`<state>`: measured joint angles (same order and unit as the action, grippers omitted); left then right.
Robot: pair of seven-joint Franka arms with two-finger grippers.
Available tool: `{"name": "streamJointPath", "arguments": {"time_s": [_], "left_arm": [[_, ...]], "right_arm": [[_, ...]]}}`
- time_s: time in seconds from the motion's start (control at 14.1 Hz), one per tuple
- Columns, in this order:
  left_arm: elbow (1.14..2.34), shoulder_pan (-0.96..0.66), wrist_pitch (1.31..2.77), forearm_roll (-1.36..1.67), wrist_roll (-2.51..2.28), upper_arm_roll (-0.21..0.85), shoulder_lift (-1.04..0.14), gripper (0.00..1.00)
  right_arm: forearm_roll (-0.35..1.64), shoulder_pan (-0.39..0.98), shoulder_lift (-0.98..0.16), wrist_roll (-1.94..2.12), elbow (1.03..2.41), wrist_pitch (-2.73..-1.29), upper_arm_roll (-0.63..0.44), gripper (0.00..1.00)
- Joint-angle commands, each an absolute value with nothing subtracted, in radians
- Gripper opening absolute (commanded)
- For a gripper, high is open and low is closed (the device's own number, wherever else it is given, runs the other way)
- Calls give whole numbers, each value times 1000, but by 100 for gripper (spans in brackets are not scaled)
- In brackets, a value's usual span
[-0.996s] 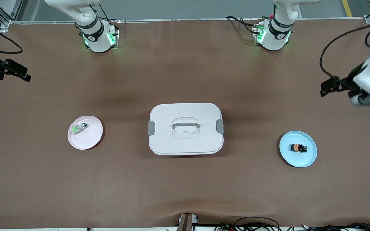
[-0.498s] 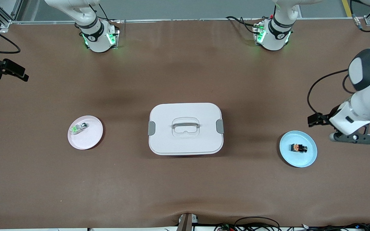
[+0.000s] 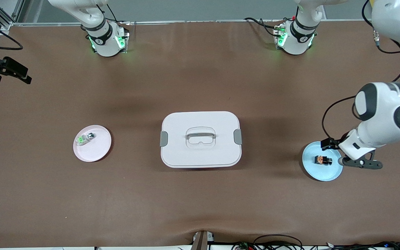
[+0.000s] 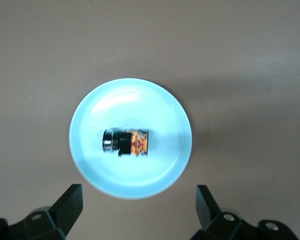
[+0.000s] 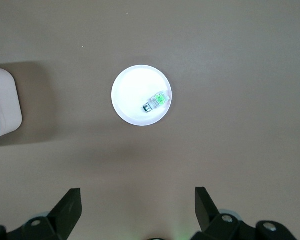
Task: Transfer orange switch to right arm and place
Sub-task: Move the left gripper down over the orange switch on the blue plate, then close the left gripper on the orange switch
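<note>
The orange switch (image 3: 322,160) lies on its side in the middle of a light blue plate (image 3: 311,172) toward the left arm's end of the table. My left gripper (image 3: 359,163) hangs low beside that plate, open, with nothing between its fingers. In the left wrist view the switch (image 4: 132,142) and plate (image 4: 90,165) sit just ahead of the left gripper (image 4: 138,200), whose fingertips (image 4: 70,200) stand wide apart over bare table. My right gripper (image 5: 138,202) waits high over the right arm's end of the table, open and holding nothing.
A white lidded box (image 3: 200,154) with a handle and grey clips stands mid-table. A pink plate (image 3: 97,154) toward the right arm's end holds a small green-and-clear part (image 3: 84,138). Brown table surface lies bare between these. Cables run along the table's near edge.
The left arm has swung down and toward the front camera, from up at the table's end to just beside the blue plate. The right gripper has barely shifted.
</note>
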<state>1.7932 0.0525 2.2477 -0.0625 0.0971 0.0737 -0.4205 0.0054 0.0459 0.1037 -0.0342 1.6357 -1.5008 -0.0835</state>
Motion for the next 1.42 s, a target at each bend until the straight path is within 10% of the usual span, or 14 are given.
{"name": "streamJointPath", "arguments": {"time_s": [0.0, 1.35], "left_arm": [[1879, 83, 2371, -83, 144, 75, -435, 100], [1793, 124, 2511, -69, 247, 75, -661, 100]], "right_arm": [[17, 43, 112, -34, 1631, -1491, -81, 100], [21, 46, 112, -46, 1631, -1539, -84, 100]]}}
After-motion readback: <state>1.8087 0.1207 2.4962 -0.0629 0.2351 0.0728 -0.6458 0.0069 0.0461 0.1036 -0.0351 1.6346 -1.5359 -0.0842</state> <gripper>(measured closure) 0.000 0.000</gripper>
